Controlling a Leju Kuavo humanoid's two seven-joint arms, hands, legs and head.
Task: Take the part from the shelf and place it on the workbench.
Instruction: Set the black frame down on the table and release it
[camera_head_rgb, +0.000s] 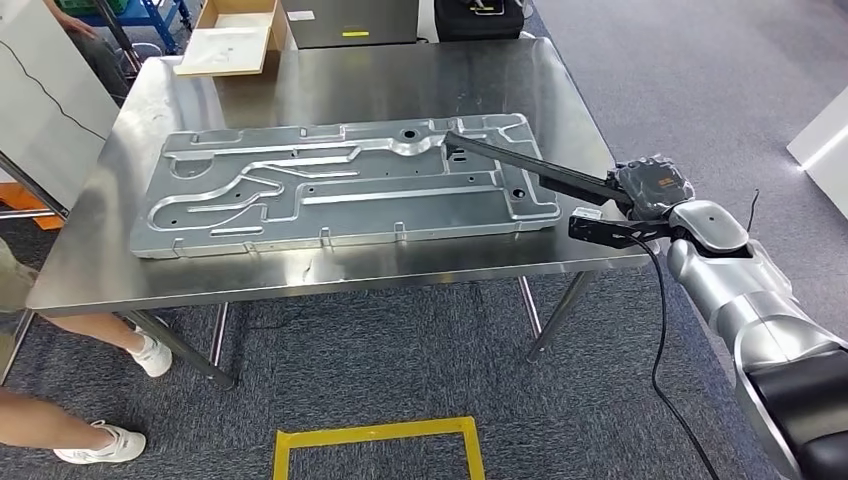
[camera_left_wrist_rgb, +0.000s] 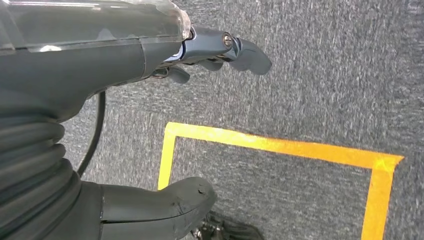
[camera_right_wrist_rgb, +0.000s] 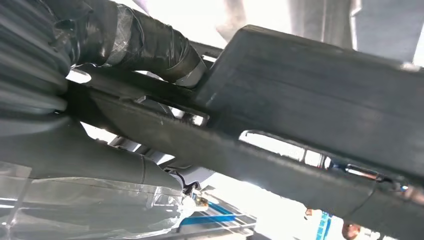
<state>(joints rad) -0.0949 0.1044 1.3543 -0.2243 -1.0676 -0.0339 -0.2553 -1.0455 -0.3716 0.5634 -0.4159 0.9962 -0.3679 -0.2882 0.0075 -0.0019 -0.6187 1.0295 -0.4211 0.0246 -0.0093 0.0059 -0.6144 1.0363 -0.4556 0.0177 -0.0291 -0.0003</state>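
A long black bar-shaped part (camera_head_rgb: 530, 170) slants over the right end of the steel workbench (camera_head_rgb: 330, 265), its far tip above a large stamped metal panel (camera_head_rgb: 340, 190) lying flat on the bench. My right hand (camera_head_rgb: 655, 188) grips the part's near end just off the bench's right edge. A second black piece (camera_head_rgb: 610, 228) juts out below the hand. Up close, the dark part (camera_right_wrist_rgb: 310, 85) crosses the right wrist view with a taped finger (camera_right_wrist_rgb: 150, 45) wrapped against it. My left hand (camera_left_wrist_rgb: 75, 75) hangs over the carpet with fingers (camera_left_wrist_rgb: 240, 50) and thumb (camera_left_wrist_rgb: 170, 202) apart, holding nothing.
A person's bare legs and white shoes (camera_head_rgb: 100, 440) stand at the bench's left end. An open cardboard box (camera_head_rgb: 235, 35) and a dark case (camera_head_rgb: 480, 18) sit beyond the far edge. A yellow tape square (camera_head_rgb: 380, 440) marks the carpet in front of the bench.
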